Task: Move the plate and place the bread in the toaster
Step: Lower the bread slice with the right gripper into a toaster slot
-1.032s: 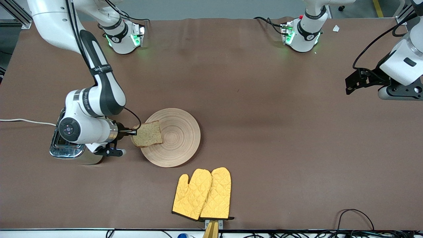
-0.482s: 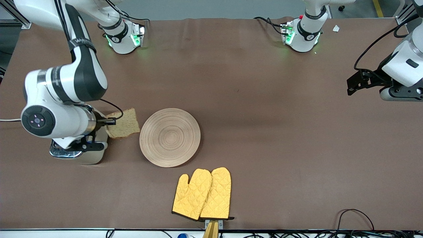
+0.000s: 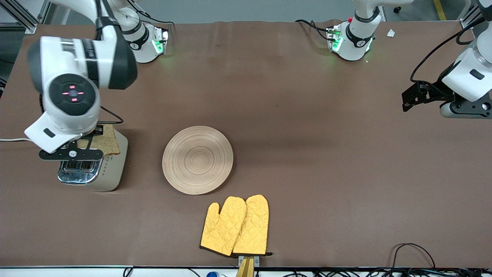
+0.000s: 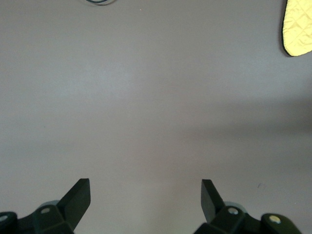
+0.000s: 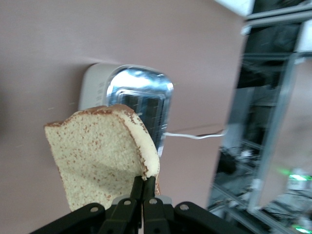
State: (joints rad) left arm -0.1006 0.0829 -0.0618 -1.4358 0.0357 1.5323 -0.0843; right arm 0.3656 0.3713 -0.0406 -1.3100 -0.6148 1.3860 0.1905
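Above the toaster (image 3: 92,169), near the table (image 3: 307,134) edge at the right arm's end, the bread (image 5: 105,156) hangs in the air, pinched by one edge in the clenched right pincer (image 5: 145,187). The plate (image 3: 198,159) lies bare nearer the table's middle, with yellow oven mitts (image 3: 235,226) by the edge closest to the front camera. The left pincer (image 4: 145,195) waits with its fingers spread wide over the left arm's end.
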